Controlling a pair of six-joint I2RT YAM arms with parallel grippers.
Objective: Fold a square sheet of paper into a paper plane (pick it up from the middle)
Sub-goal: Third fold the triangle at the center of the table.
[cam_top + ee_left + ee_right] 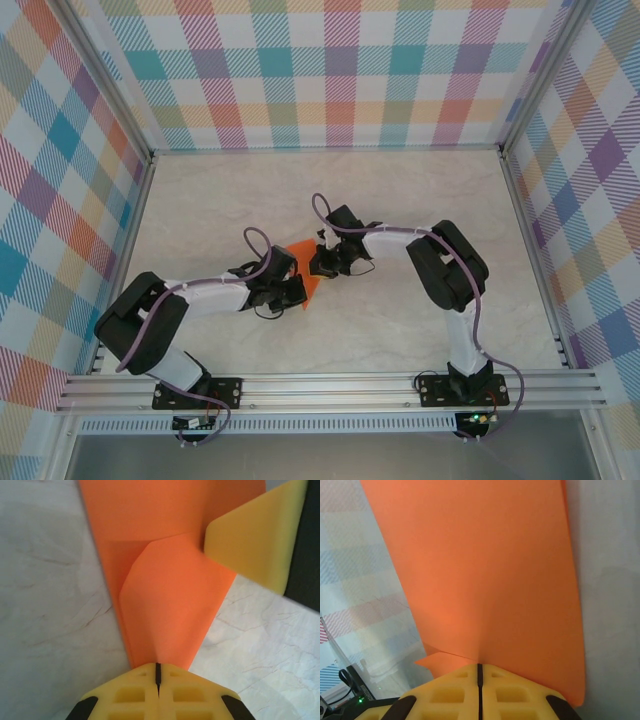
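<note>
While the left tool pinches one end of the folded orange paper, the right tool is clamped shut on its far side, paper spanning between them.

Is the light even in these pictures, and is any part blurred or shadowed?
Top view: even soft light, everything sharp, the paper small. Left wrist view: crisp fold, a thin shadow along the paper's left edge on the table, left claw slightly blurred. Right wrist view: paper evenly lit, the wall behind it pale and out of focus.
</note>
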